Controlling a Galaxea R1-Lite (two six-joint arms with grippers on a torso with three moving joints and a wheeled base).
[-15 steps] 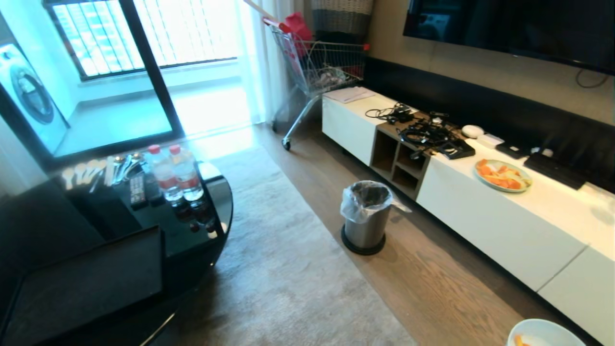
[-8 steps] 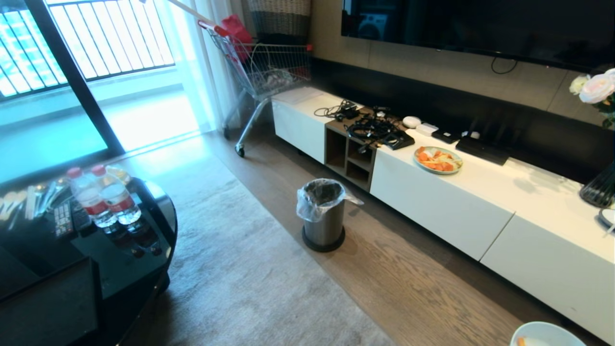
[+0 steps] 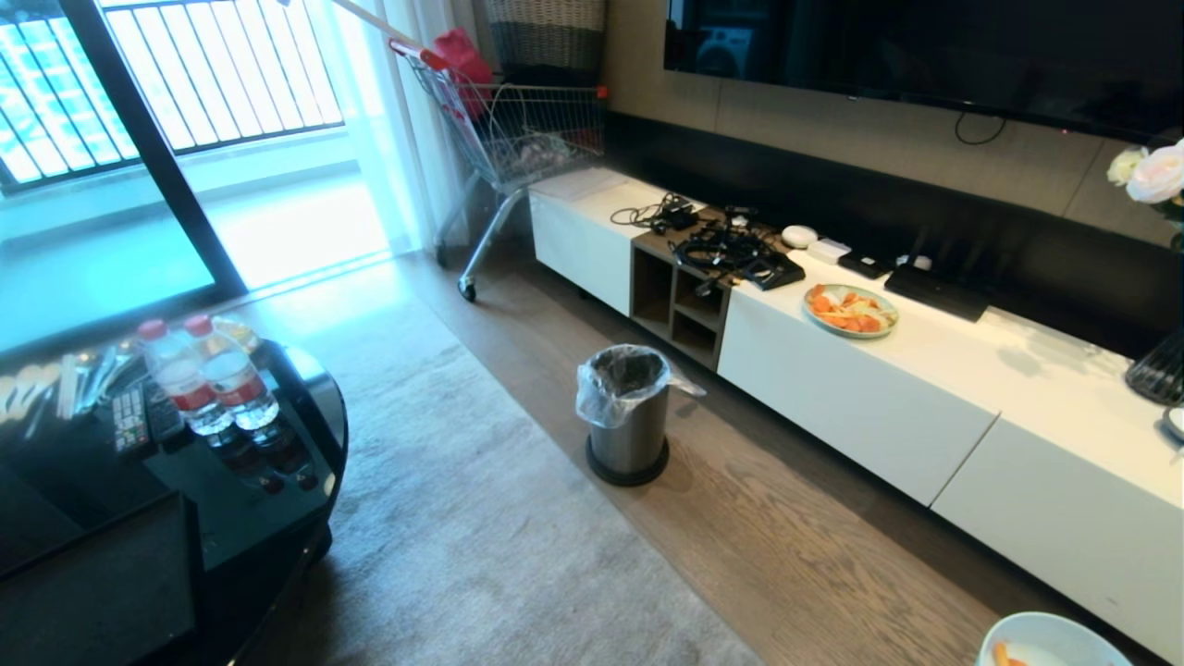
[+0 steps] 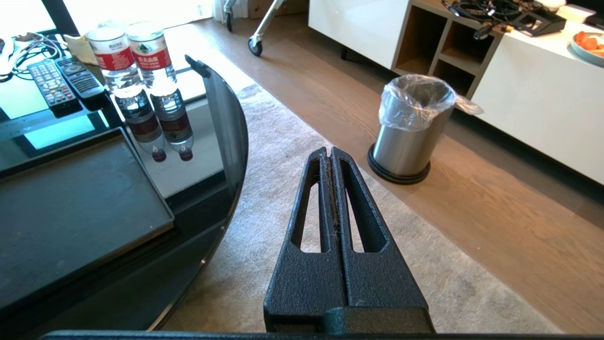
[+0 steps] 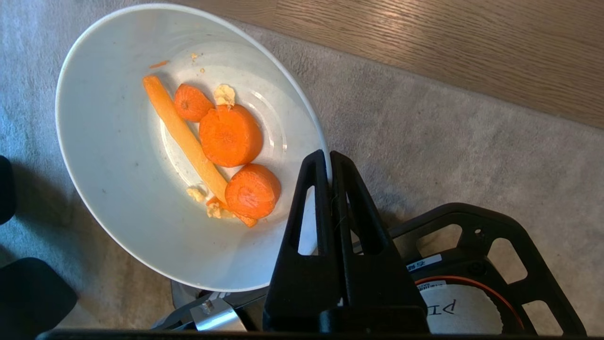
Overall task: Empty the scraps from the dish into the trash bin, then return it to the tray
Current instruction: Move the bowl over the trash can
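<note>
My right gripper [image 5: 328, 158] is shut on the rim of the dish [image 5: 118, 198], a white bowl held over the grey rug. The scraps [image 5: 222, 151], orange carrot slices, a long strip and pale crumbs, lie inside it. In the head view only the dish's edge [image 3: 1050, 638] shows at the bottom right. The trash bin [image 3: 629, 416], steel with a clear bag liner, stands on the wood floor ahead; the left wrist view shows the trash bin [image 4: 409, 130] too. The black tray [image 4: 71, 208] lies on the glass table. My left gripper [image 4: 329, 152] is shut and empty, parked over the rug.
A round black glass table [image 3: 277, 499] at the left carries two water bottles [image 3: 208, 384] and remotes [image 3: 129, 421]. A long white cabinet [image 3: 879, 407] along the right wall holds a pale-green plate of orange pieces [image 3: 851, 310] and cables. A shopping cart [image 3: 518, 129] stands behind.
The whole head view has swung right since a second ago: the bin and the table shifted left in the picture. Since half a second ago it is nearly still. The dish stays at the bottom right.
</note>
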